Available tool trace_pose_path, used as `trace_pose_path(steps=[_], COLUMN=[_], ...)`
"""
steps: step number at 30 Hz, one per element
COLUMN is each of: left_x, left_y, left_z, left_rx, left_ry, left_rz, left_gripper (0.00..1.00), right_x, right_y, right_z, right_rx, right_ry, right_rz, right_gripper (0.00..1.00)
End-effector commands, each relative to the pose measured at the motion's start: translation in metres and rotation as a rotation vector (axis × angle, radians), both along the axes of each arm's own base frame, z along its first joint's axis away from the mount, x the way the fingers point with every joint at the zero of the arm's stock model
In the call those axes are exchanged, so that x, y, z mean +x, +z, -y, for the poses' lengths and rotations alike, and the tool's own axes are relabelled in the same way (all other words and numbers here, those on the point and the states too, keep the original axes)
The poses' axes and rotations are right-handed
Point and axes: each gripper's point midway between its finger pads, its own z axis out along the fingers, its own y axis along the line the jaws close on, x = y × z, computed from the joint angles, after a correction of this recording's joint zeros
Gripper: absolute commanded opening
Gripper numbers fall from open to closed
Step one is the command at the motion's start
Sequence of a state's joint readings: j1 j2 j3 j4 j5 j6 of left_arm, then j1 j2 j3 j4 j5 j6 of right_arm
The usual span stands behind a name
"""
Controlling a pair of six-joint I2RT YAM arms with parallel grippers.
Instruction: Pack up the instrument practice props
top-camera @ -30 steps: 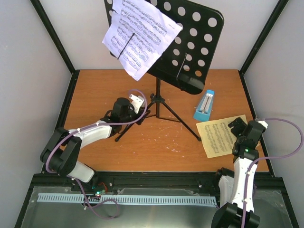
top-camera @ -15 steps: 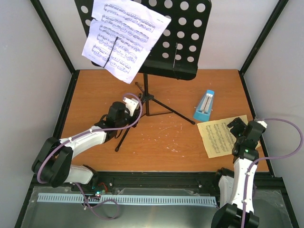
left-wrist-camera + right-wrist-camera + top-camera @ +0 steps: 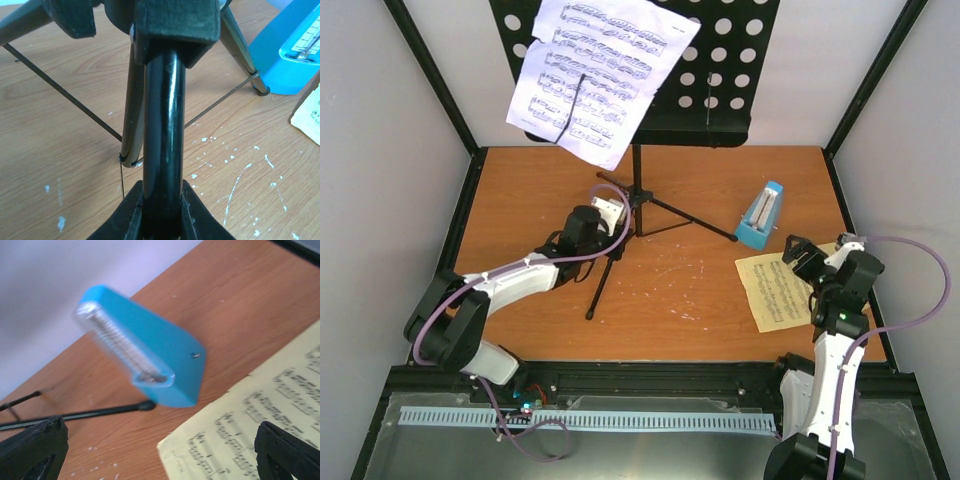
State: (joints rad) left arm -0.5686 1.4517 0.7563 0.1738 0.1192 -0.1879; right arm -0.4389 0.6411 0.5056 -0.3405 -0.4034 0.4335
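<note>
The black tripod music stand [image 3: 638,190] stands at the table's back middle. Its round-holed desk [image 3: 720,70] carries white sheet-music pages [image 3: 595,70]. My left gripper [image 3: 611,217] is shut on a black tube of the stand's tripod [image 3: 161,165], just below the leg hub. The small blue wedge metronome [image 3: 760,216] stands right of the stand and also shows in the right wrist view [image 3: 145,347]. A yellow sheet-music page [image 3: 782,290] lies flat beside it. My right gripper [image 3: 802,252] is open and empty, well above the yellow page [image 3: 260,435], facing the metronome.
One stand leg's foot [image 3: 147,405] rests right by the metronome's base. White walls with black corner posts [image 3: 435,80] close in the table on three sides. The table's black front rail [image 3: 650,375] runs between the arm bases.
The stand first swung left, then came back right and turned, with my left gripper on it. My right gripper moved up and left over the yellow page, towards the metronome.
</note>
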Motion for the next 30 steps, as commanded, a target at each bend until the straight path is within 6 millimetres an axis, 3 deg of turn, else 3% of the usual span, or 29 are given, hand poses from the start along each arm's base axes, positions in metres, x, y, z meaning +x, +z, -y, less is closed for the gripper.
trace_pose_path(steps=[1,5,9,12,15,18,24,30], left_x=[0.013,0.009,0.005,0.007,0.005,-0.002,-0.031,-0.068], left_y=[0.013,0.018,0.027,0.036,0.05,0.062,0.111,0.174], left_z=[0.017,0.024,0.02,0.001,-0.022,-0.043,-0.059,-0.063], left_rx=[-0.112,-0.149,-0.165,-0.142,-0.167,-0.193,-0.301,-0.357], left_ry=[0.072,0.043,0.053,0.13,0.177,0.215,0.145,0.038], left_rz=[-0.059,-0.069,-0.057,-0.013,0.01,0.02,0.054,0.095], left_gripper=[0.01,0.15,0.43,0.67,0.82,0.89,0.96,0.97], right_x=[-0.001,-0.006,-0.01,-0.011,-0.012,-0.014,-0.018,-0.049], right_y=[0.031,0.043,0.055,0.064,0.068,0.065,0.065,0.107], right_z=[-0.029,-0.04,-0.057,-0.076,-0.098,-0.126,-0.193,-0.278], right_rx=[0.023,0.02,0.045,0.097,0.128,0.121,0.131,0.064], right_ry=[0.165,0.22,0.302,0.385,0.457,0.532,0.724,0.976], right_rz=[0.09,0.124,0.175,0.222,0.247,0.24,0.22,0.256], right_gripper=[1.0,1.0,1.0,1.0,1.0,1.0,0.94,0.91])
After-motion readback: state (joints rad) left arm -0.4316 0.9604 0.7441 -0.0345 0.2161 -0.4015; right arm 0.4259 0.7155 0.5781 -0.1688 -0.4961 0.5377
